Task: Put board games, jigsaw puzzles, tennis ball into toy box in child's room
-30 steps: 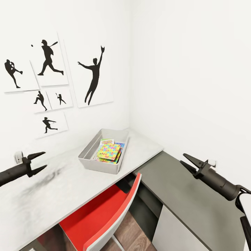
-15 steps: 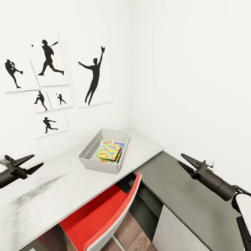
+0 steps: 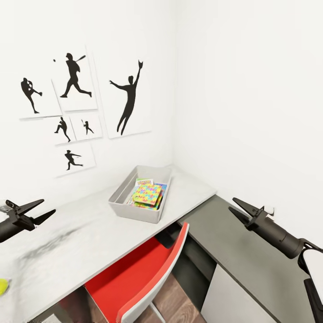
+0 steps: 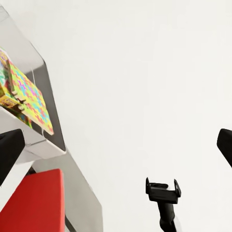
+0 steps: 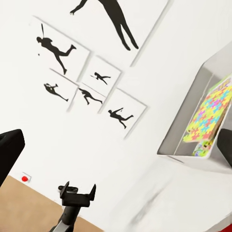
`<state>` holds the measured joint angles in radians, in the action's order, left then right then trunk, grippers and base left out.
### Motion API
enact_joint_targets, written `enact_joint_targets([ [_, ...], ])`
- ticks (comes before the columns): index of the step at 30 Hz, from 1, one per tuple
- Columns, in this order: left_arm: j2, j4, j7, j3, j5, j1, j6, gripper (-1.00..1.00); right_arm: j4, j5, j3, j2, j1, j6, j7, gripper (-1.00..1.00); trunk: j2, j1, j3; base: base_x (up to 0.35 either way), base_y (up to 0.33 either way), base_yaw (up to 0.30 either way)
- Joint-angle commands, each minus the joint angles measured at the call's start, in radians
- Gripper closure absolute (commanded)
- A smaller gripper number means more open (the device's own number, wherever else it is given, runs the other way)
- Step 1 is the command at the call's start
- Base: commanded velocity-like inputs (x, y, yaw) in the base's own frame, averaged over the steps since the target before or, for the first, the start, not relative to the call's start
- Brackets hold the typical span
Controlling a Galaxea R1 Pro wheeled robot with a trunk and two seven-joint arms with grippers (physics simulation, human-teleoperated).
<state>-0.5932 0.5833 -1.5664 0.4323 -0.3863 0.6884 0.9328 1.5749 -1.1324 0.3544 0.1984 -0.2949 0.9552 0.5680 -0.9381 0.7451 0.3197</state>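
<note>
— Where are the toys?
— On the table (image 3: 89, 233) stands the toy box (image 3: 134, 211), a jigsaw puzzle (image 3: 146, 194) on top inside; the tennis ball (image 3: 2, 285) lies at the table's near end.
— Grippers?
— Left gripper (image 3: 42, 210) and right gripper (image 3: 235, 208) – both spread apart, holding nothing.

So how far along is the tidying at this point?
Partly done: the toy box on the table already holds a jigsaw puzzle stacked over other flat toys. Nothing is in hand; the left hand and right hand are open. The tennis ball is left on the table.
</note>
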Motion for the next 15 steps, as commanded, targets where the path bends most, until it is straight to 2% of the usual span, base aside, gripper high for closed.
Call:
enact_joint_targets([
  [1,0.000,0.000,-0.004,0.000,0.002,0.001,0.011,-1.00,0.000,0.003,0.001,0.000,-0.001,0.005,0.004,-1.00,-0.001,0.000,0.001,0.000,0.001,0.174],
  [15,0.000,0.001,-0.004,0.000,0.001,0.000,0.011,-1.00,0.000,0.003,-0.020,-0.001,-0.001,0.004,0.001,-1.00,-0.001,0.000,0.000,-0.022,0.043,0.015],
])
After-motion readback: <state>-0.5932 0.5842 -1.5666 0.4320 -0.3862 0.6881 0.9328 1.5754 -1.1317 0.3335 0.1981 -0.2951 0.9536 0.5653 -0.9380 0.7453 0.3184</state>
